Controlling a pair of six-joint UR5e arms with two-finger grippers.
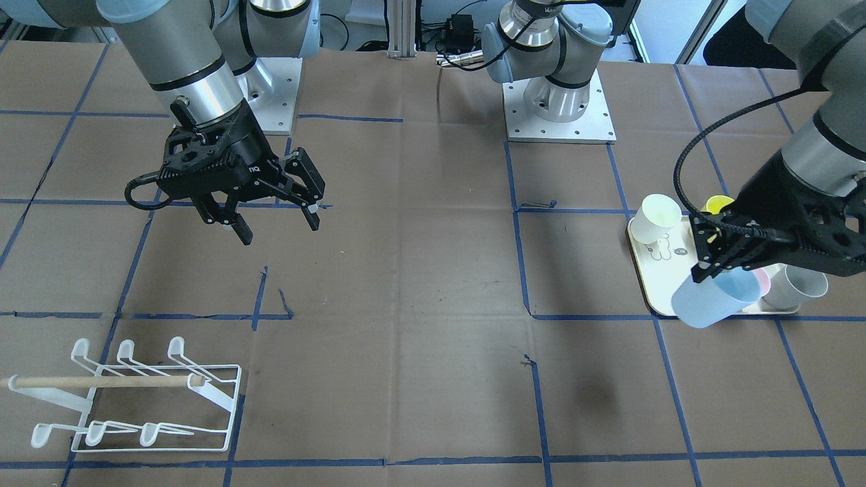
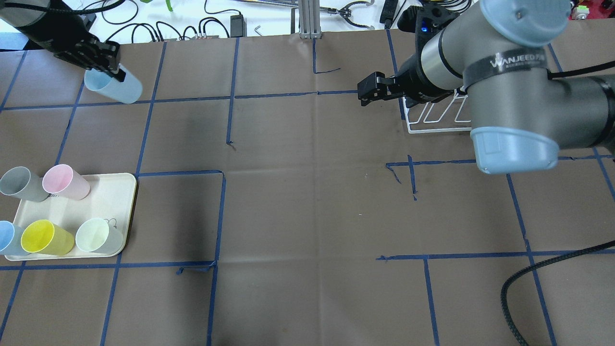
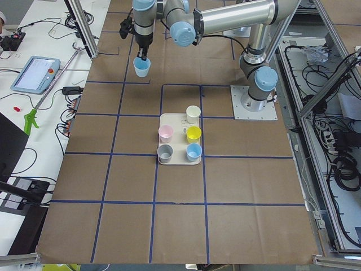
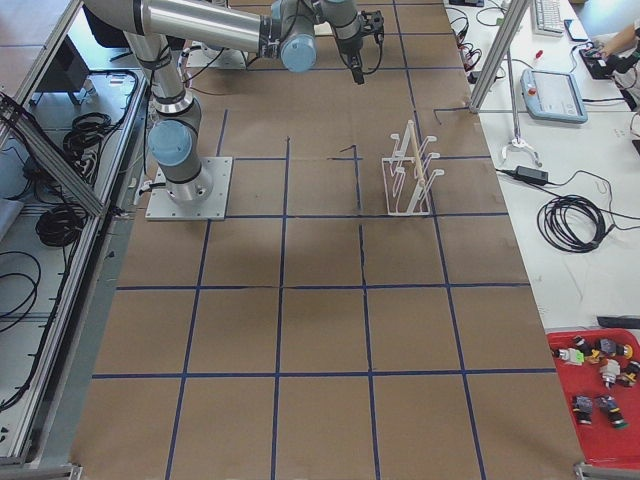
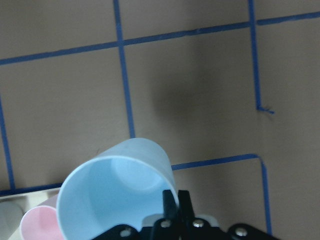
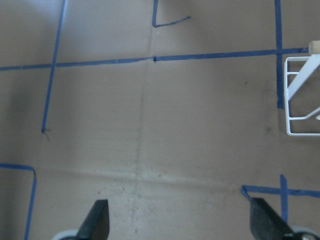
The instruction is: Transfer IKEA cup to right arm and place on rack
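A light blue IKEA cup (image 1: 716, 302) hangs tilted in the air beside the tray, and my left gripper (image 1: 703, 270) is shut on its rim. In the left wrist view the cup (image 5: 112, 192) opens toward the camera, and the two fingers (image 5: 176, 204) pinch its wall. From overhead the cup (image 2: 115, 87) is at the far left. My right gripper (image 1: 279, 228) hovers open and empty over the table, well apart from the cup. The white wire rack (image 1: 135, 399) with its wooden dowel stands near the table's front corner on the right arm's side. The right arm partly covers the rack (image 2: 432, 119) from overhead.
A cream tray (image 2: 103, 194) holds several cups: grey (image 2: 21, 184), pink (image 2: 65, 181), yellow (image 2: 45, 237), pale green (image 2: 98, 235) and another blue one at the edge. Blue tape lines cross the brown table cover. The two arm bases (image 1: 558, 101) stand at the robot's side.
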